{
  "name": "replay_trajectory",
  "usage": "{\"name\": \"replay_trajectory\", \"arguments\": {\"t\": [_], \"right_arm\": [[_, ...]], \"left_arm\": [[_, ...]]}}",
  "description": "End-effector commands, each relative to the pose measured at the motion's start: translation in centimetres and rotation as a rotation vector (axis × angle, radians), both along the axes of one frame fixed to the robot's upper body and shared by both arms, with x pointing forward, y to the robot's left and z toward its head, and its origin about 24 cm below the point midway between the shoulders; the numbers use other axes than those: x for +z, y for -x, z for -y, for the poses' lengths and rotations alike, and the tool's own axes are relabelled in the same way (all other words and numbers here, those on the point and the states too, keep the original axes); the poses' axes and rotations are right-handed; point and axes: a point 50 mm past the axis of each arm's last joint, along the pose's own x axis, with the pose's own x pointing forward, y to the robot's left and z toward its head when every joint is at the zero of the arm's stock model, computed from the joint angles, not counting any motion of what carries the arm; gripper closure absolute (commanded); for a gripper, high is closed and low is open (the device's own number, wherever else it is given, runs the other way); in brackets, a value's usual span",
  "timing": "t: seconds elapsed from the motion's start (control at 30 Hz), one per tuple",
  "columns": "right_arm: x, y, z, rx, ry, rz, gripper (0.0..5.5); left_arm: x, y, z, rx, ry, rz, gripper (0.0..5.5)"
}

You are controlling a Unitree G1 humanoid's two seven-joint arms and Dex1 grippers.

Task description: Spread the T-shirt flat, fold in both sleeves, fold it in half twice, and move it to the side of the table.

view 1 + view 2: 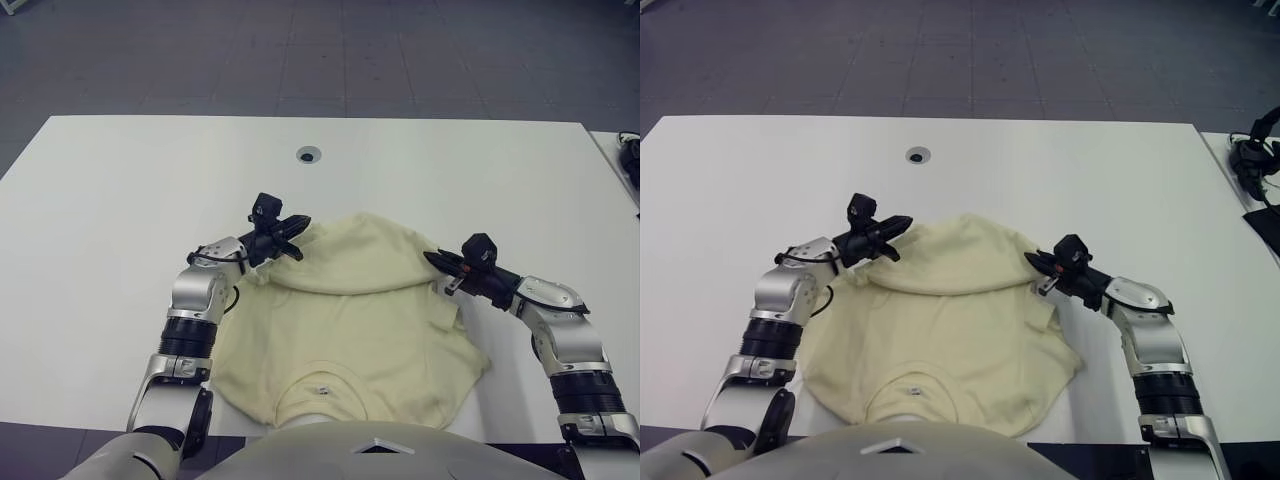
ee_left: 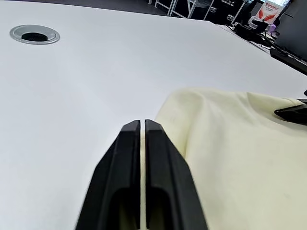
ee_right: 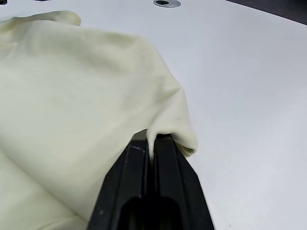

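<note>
— How many garments lay on the table (image 1: 120, 200)?
— One cream T-shirt (image 1: 350, 320), pictured on one white table.
— And how many grippers were counted?
— Two: the left gripper (image 1: 297, 228) and the right gripper (image 1: 432, 258).
— Anything else?
— One round cable hole (image 1: 309, 154) was set in the tabletop.

White table (image 1: 120, 200) w/ 1 round cable grommet (image 1: 309, 154), dark grey tiled floor (image 1: 300, 50) beyond, black gear (image 1: 1250, 155) at rt edge
</note>
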Motion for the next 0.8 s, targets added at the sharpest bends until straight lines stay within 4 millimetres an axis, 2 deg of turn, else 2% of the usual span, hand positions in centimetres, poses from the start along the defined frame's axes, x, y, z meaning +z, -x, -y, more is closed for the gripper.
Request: {"name": "replay_trajectory", "arguments": {"t": [0.03,0.2,0.27,0.57,0.8], "right_arm": [[-0.1,-0.2,0.0,0.000,0.011,0.000,5.50],[-0.1,-0.2,0.0,-0.002,0.011,0.003,5.50],[-0.1,-0.2,-0.1,-0.002,0.010,0.003,5.50],[-0.1,-0.2,-0.1,-0.003,0.005,0.006,5.50],[-0.2,-0.2,-0.1,-0.007,0.006,0.006,5.50]], "left_arm": [[0.3,-0.2,-0.1,0.002,0.000,0.017,5.45],[0.2,0.0,-0.1,-0.020,-0.011,0.017,5.45],[0.3,0.0,-0.1,-0.024,-0.007,0.027,5.21],[0.4,-0.2,0.3,-0.026,-0.006,0.030,3.73],[-0.6,0.1,0.4,-0.047,-0.066,0.003,2.57]]}}
